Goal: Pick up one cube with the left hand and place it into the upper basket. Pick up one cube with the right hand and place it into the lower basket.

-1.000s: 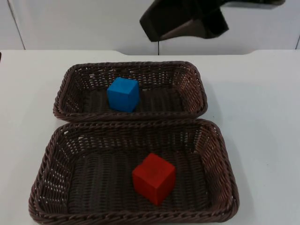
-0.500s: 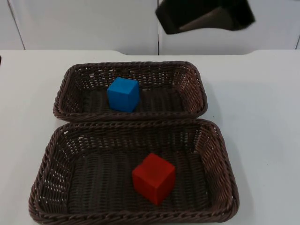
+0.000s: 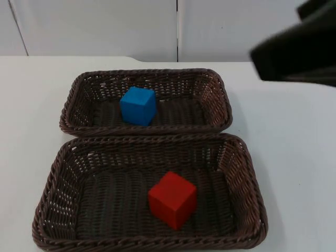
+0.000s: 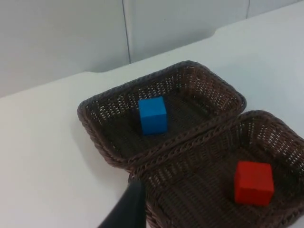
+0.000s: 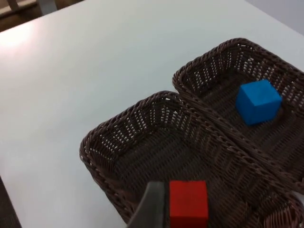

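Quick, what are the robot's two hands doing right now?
Left gripper: beside the baskets, holding nothing; open or shut cannot be told.
Right gripper: above the table's right side, not holding the red cube; open or shut cannot be told.

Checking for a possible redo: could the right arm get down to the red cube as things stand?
Probably yes. The red cube lies uncovered in the lower basket, with nothing over it; the right arm is above the table's right side.

A blue cube (image 3: 138, 105) sits in a dark brown woven upper basket (image 3: 84, 84), a red cube (image 3: 172, 199) in a dark brown woven lower basket (image 3: 58, 173), on a white table (image 3: 294, 157).
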